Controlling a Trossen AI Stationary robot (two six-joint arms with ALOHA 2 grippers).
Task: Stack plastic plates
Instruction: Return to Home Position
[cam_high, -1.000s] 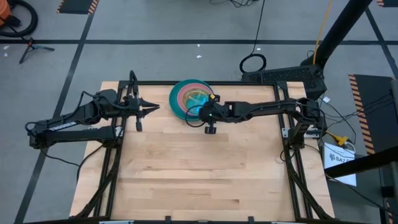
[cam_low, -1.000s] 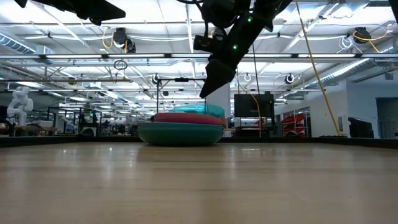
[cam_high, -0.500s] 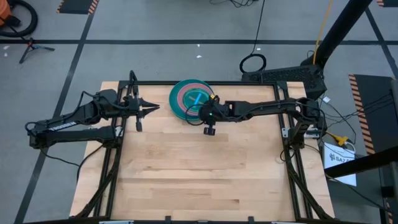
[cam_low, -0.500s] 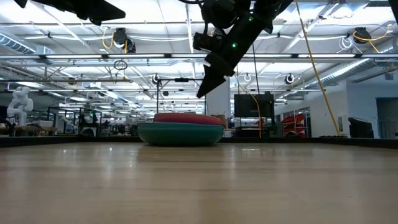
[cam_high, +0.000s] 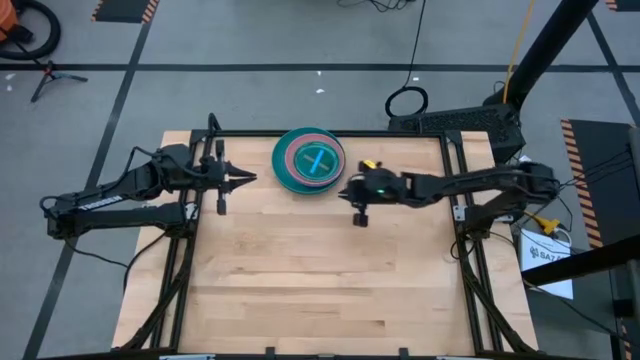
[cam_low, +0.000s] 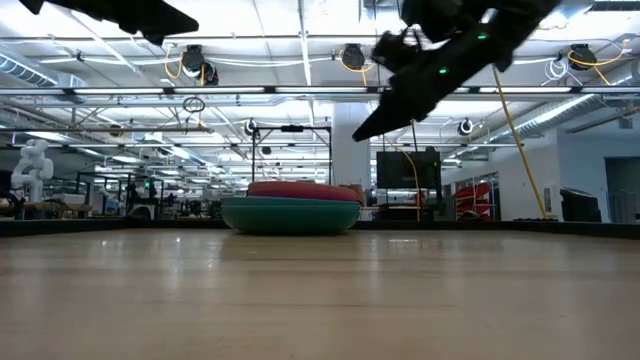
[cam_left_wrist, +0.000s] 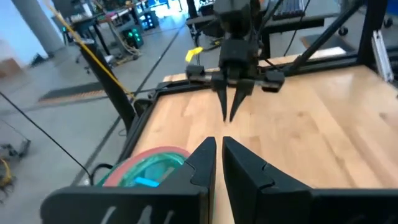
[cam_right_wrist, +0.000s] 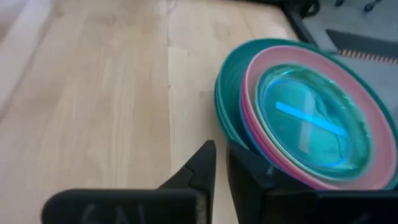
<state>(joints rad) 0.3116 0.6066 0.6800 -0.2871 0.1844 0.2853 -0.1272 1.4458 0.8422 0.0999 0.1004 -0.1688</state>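
Sitting in one pile at the far edge of the table (cam_high: 310, 290), the plastic plates (cam_high: 309, 159) were all stacked.
The pile stood about midway along that edge: a large teal plate at the bottom, magenta and pale pink rims above it, and a translucent cyan one on top. The right gripper (cam_high: 346, 187) hung in the air just to the pile's right, clear of it, its fingers drawn nearly together on nothing. The left gripper (cam_high: 250, 176) waited near the far left corner, also raised, its fingers likewise closed and empty, pointing toward the pile.
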